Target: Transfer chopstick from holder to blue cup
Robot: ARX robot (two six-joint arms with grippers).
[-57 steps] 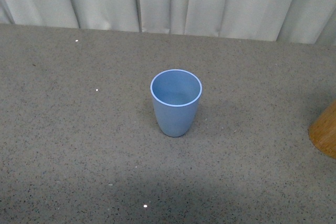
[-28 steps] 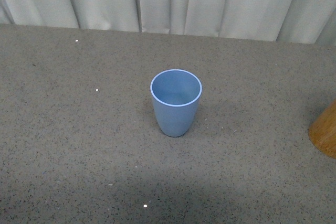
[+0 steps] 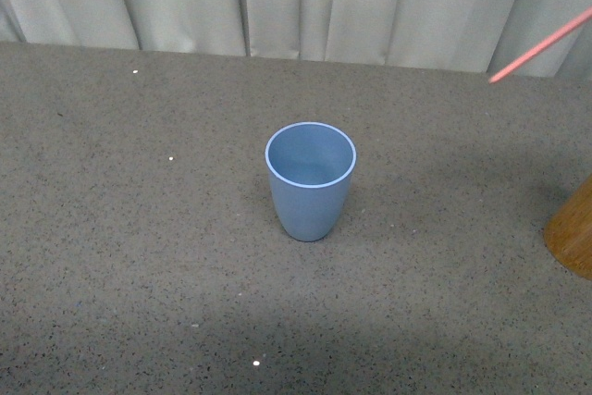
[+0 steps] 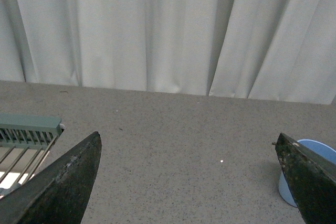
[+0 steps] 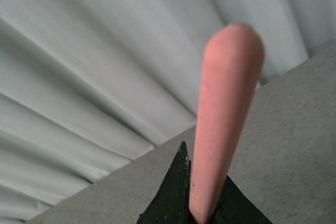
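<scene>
The pale blue cup (image 3: 310, 179) stands upright and empty in the middle of the grey table. At the right edge of the front view a slice of the brown wooden holder (image 3: 573, 231) shows. High above it the pink chopstick (image 3: 541, 45) slants in from the upper right, its tip pointing down-left; the arm that carries it is out of that view. In the right wrist view my right gripper (image 5: 202, 205) is shut on the chopstick (image 5: 226, 114), which sticks out past its dark fingers. My left gripper (image 4: 186, 140) is open and holds nothing, with the blue cup (image 4: 310, 179) behind one fingertip.
A pale curtain (image 3: 305, 2) closes off the far edge of the table. A pale green slatted rack (image 4: 26, 135) lies on the table beside the left gripper in the left wrist view. Small white specks dot the grey tabletop (image 3: 139, 228).
The chopstick has come into the front view at the upper right, lifted above the holder. The blue cup and the holder have not moved.
</scene>
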